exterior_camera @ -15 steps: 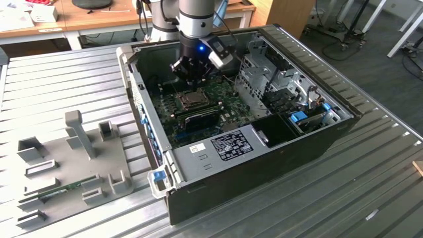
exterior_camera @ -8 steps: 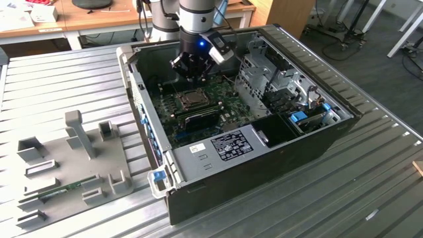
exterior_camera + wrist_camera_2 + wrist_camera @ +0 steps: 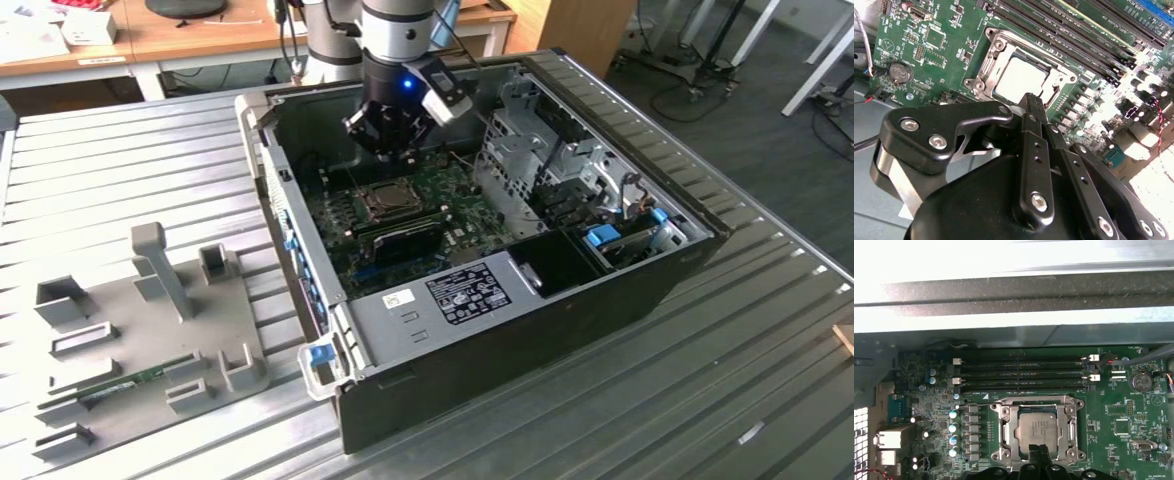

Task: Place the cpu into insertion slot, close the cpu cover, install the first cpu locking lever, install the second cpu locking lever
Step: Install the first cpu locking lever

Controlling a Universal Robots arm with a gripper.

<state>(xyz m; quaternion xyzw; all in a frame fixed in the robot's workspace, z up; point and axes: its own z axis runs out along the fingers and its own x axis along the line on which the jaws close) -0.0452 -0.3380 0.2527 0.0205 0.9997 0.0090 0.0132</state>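
Pincer: the pincer (image 3: 1039,451) is hovering just over the socket inside the open case (image 3: 534,330). Its two black fingertips are lying together in both wrist views, gripping nothing I can see.
Cpu: the cpu (image 3: 1038,429) is sitting flat in the insertion slot (image 3: 995,407), square to it, with its pale metallic top showing.
Cover: the cpu cover (image 3: 1070,432) is lying down around the chip and framing it through its cut-out middle.
Progress: seating and cover-closing are looking done. I cannot tell whether either locking lever is latched, so I am judging that part as what is left.
Where: the case is lying on its side around the middle of the ribbed metal counter (image 3: 120,160).
Materials: the green motherboard (image 3: 1124,410) is bristling with tiny parts. Long dark memory slots (image 3: 1021,375) are running beside the socket. The frame plate is showing thin, bright stamped steel, and the fingers matte black with round screw heads.
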